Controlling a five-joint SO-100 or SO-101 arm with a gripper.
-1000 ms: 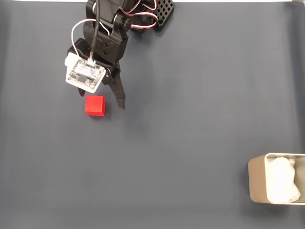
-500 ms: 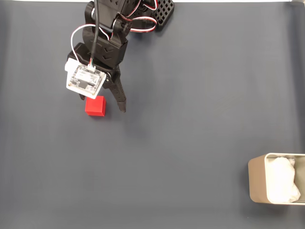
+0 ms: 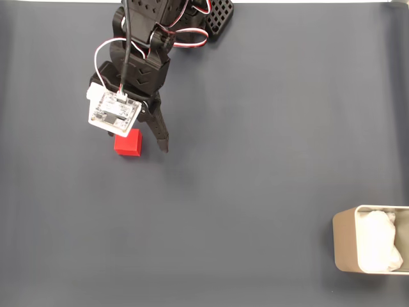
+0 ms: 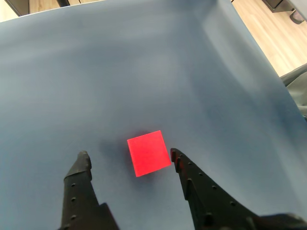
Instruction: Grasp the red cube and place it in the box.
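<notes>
While the spread fingers [image 4: 128, 155] flank the red cube [image 4: 148, 153], the box [image 3: 344, 246] sits well apart.

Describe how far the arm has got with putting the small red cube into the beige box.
Done: the open black two-finger gripper has reached the small matte red cube, which sits on the dark blue mat between its fingers. In hand: closing on it; nothing is gripped yet. Left: lift, carry and drop it into the beige rounded box.

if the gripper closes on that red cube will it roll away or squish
Rolling looks unlikely: the red cube sits flat on the mat. Its crisp edges suggest it is stiff. In the wrist view it lies nearer one finger of the open gripper, so it may slide first.
</notes>
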